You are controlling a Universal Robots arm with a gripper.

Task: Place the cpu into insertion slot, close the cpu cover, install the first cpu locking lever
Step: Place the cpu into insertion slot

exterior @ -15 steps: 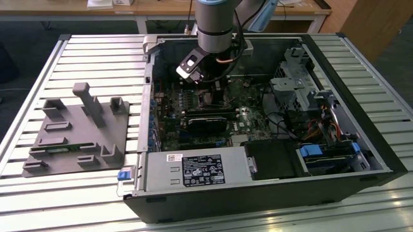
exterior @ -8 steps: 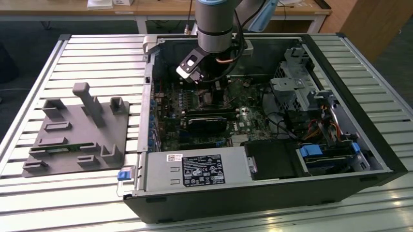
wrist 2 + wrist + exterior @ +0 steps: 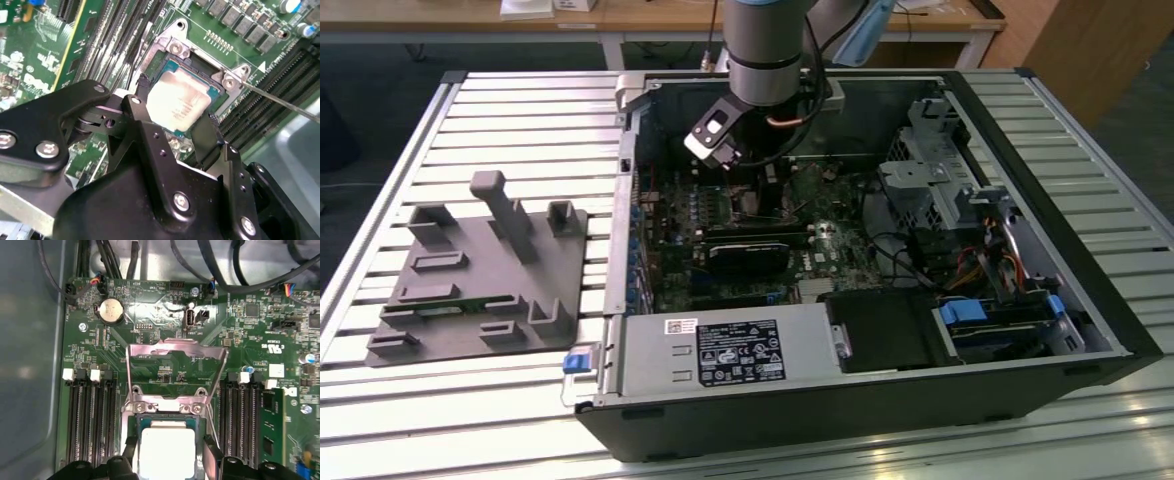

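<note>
first wrist view: cpu cover (image 3: 175,346) stands open | second wrist view: locking lever (image 3: 285,102) juts out sideways | cpu (image 3: 180,102) in insertion slot (image 3: 196,63), fingers (image 3: 143,86) open at its sides

The exterior view looked steeply down from a distance onto the open black metal computer case (image 3: 854,410). Both wrist views faced its green circuit board (image 3: 40,45) (image 3: 250,320) closely, sharing the square silver-tan cpu (image 3: 177,102) (image 3: 165,450).

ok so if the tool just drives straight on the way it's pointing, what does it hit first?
The tool is open around the chip, pointing at the board, so the fingers would likely meet the socket right beneath first. The cover stands open, out of that line. How big the gap is, I can't tell.
</note>
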